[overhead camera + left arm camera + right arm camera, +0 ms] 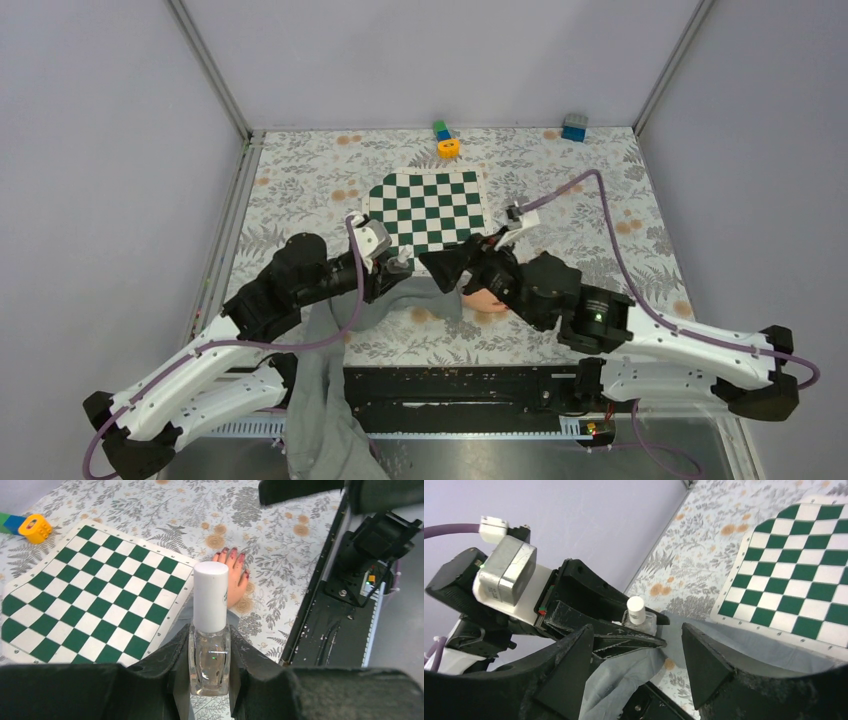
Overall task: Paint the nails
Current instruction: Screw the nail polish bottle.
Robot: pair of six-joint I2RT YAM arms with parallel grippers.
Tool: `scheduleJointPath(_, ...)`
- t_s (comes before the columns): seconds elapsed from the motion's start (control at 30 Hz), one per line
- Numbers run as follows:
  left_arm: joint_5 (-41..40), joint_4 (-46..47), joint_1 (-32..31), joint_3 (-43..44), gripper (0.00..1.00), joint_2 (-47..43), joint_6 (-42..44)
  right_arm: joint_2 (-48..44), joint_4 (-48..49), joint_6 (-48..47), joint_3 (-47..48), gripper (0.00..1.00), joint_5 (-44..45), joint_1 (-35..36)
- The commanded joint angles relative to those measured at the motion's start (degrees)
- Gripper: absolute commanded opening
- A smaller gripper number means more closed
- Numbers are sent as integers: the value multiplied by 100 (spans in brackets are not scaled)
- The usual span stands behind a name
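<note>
The polish bottle (pixel 210 667) is clamped upright in the left hand (pixel 210 645); the right hand (pixel 638 632) is spread wide near its white cap (pixel 635 608). The cap should be gripped squarely and twisted without tilting. The dark red nails (pixel 231 554) are seen on the worktop (pixel 280 540) beside the chequered mat (pixel 95 595).

No legible txt, labels, brands or nos. on bottle (pixel 210 650), checked mat (pixel 90 605) or toy blocks (pixel 35 528)

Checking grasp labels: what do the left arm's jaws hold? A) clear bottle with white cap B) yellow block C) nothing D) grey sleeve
A: the left jaws press both sides of the clear bottle, its white cap on.
</note>
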Motion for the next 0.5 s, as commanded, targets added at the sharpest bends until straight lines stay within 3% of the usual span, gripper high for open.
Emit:
scheduleJointPath(0.0, 783, 550, -11, 226, 0, -114, 37, -761, 488, -837, -510, 72, 285, 36)
scheduleJointPath(0.23, 2930, 1267, -14, 132, 0, 31, -616, -2099, 1918, -2456, -1616, 71, -1455, 50)
scheduleJointPath(0.47, 4354, 2738, -10, -120, 0, 284, -1849, -2172, 2050, -2930, -1386, 68, -3070, 41)
